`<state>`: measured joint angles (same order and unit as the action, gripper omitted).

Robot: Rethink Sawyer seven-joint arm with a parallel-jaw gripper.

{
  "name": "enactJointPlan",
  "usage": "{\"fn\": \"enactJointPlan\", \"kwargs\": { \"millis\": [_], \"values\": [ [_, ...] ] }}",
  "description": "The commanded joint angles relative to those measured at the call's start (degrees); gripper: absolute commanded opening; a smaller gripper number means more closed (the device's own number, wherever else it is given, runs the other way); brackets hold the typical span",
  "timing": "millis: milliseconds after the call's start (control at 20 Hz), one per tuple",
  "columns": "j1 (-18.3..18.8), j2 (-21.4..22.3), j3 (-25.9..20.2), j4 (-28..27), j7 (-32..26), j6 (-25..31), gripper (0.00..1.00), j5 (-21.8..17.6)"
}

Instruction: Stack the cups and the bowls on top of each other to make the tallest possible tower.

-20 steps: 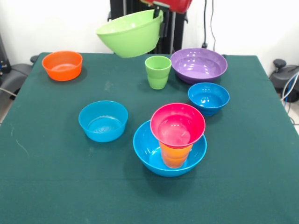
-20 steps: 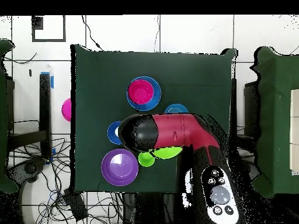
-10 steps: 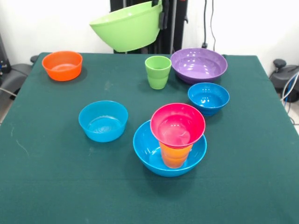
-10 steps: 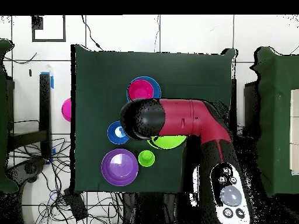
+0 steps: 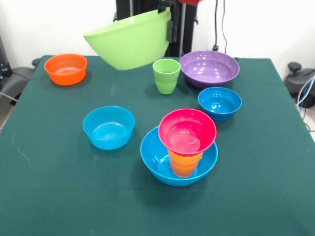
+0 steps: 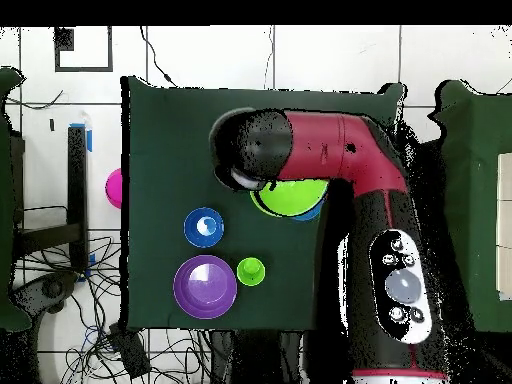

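Observation:
My gripper (image 5: 167,20) is shut on the right rim of the large lime green bowl (image 5: 129,40), which hangs tilted high above the table's middle. Under the arm (image 6: 310,150) in the overhead view, part of the lime bowl (image 6: 290,198) shows. Near the front stands a tower: the large blue bowl (image 5: 162,164) holds the orange cup (image 5: 185,164), and the pink-red bowl (image 5: 187,132) sits on that cup. The arm hides the tower from overhead. The light green cup (image 5: 166,75) stands alone, below and right of the held bowl.
On the green cloth lie the small orange bowl (image 5: 65,68) at far left, the purple bowl (image 5: 209,68) at far right, and two small blue bowls (image 5: 219,103) (image 5: 109,127). Overhead, the purple bowl (image 6: 205,286), green cup (image 6: 250,271) and one small blue bowl (image 6: 204,227) show.
The gripper has carried the lime green bowl leftwards and nearer in the front view. Overhead, the arm has swung up over the tower. Nothing on the table moved.

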<state>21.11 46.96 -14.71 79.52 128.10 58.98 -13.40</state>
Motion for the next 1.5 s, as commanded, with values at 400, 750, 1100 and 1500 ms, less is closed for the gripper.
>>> {"fn": "enactJointPlan", "kwargs": {
  "millis": [400,750,1100,1500],
  "values": [
    [-6.87,-17.30,-0.30,-28.34,9.36,15.87,0.00,1.19],
    [-10.78,-24.53,-1.06,-41.84,11.42,22.59,0.00,1.97],
    [-12.67,-29.05,-0.51,-47.96,13.32,24.41,0.00,2.87],
    [-12.10,-26.02,2.67,-37.40,11.23,17.56,0.00,4.59]
  ]
}}
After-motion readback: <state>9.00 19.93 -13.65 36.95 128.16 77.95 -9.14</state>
